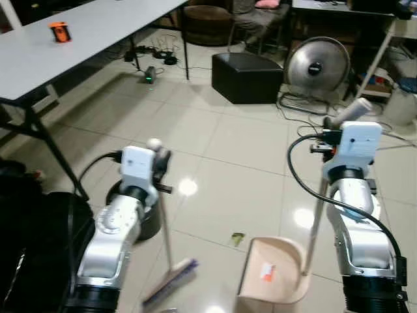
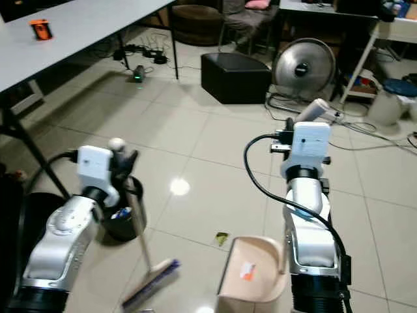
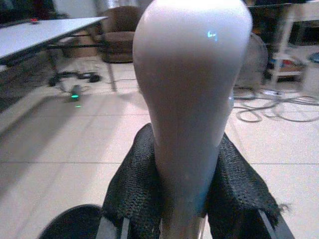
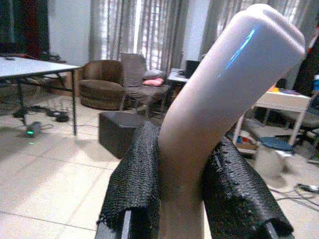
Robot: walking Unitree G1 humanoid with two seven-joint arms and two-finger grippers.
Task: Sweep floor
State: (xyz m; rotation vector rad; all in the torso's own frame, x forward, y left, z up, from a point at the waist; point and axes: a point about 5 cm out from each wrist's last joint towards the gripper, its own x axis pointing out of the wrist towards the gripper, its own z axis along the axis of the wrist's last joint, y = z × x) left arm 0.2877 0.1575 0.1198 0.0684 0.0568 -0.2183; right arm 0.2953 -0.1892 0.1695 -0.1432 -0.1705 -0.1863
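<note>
My left gripper [image 1: 160,161] is shut on the pale handle of a broom [image 3: 192,89]. The stick runs down to the broom's purple-bristled head [image 1: 171,283], which rests on the tiled floor. My right gripper [image 1: 333,138] is shut on the long handle [image 4: 219,94] of a beige dustpan [image 1: 287,257], which stands on the floor in front of me. An orange-and-white label is stuck to the pan. On the tiles between broom head and pan lies a small greenish scrap [image 1: 238,238].
A black bin [image 1: 144,222] stands by my left arm and a black bag [image 1: 32,251] at far left. A white table [image 1: 85,29] is at back left. A black ottoman [image 1: 246,77], a floor fan [image 1: 317,65] and cables [image 1: 306,107] lie ahead.
</note>
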